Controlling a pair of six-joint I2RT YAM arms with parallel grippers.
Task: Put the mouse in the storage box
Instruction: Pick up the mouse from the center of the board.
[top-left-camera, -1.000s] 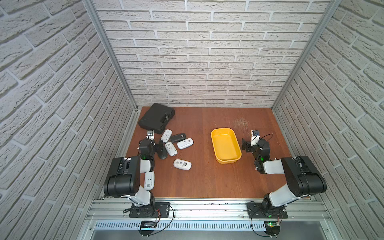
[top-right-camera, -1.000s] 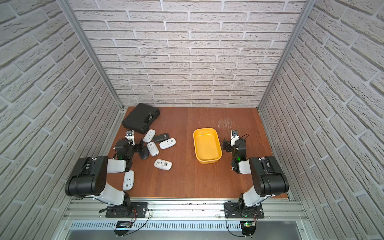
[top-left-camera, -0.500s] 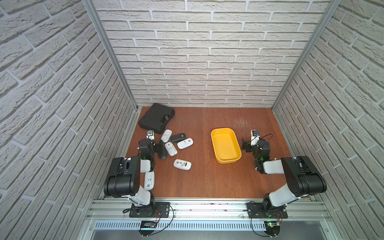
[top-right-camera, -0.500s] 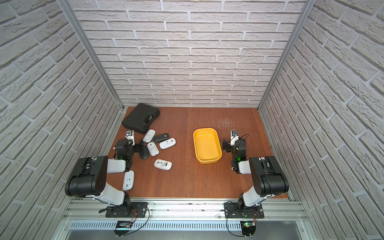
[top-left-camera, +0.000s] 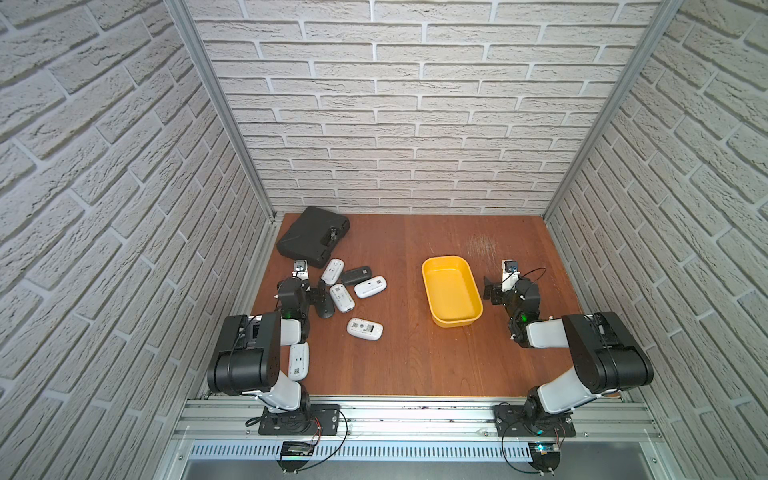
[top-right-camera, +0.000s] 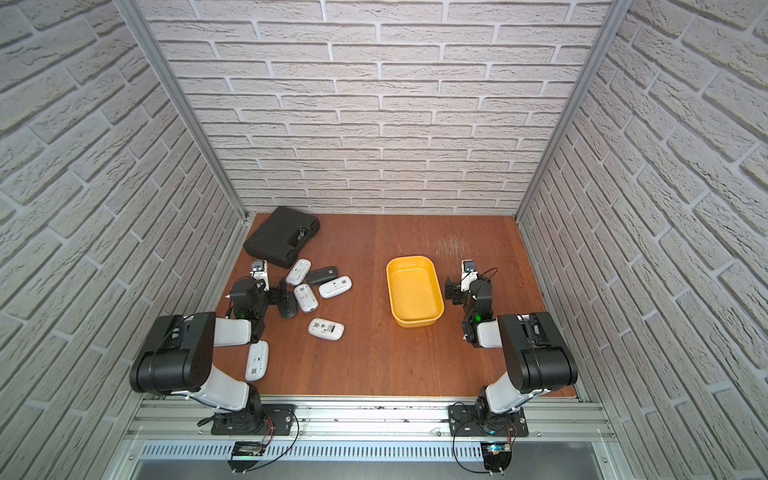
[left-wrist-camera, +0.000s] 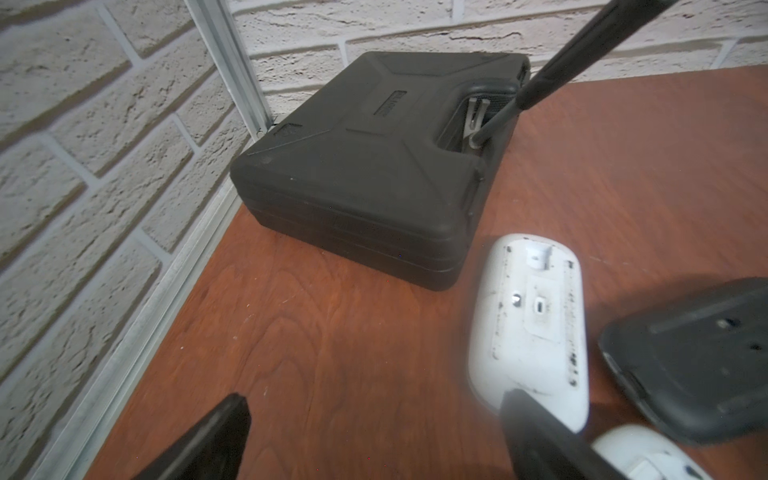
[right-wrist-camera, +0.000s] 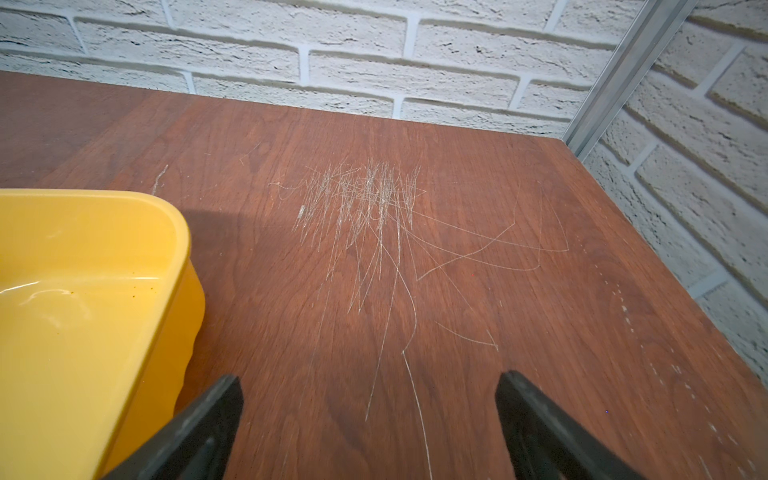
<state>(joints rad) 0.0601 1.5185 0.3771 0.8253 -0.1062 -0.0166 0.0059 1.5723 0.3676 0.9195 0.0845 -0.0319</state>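
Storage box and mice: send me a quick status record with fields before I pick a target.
storage box: upright, empty, on the right half of the table
white mice: five, all on the table left of the box
black mice: two, on the table among the white ones
black case: closed, back left corner
left jaws: open, empty, low beside the mice
right jaws: open, empty, beside the box
progress: no mouse in the box yet
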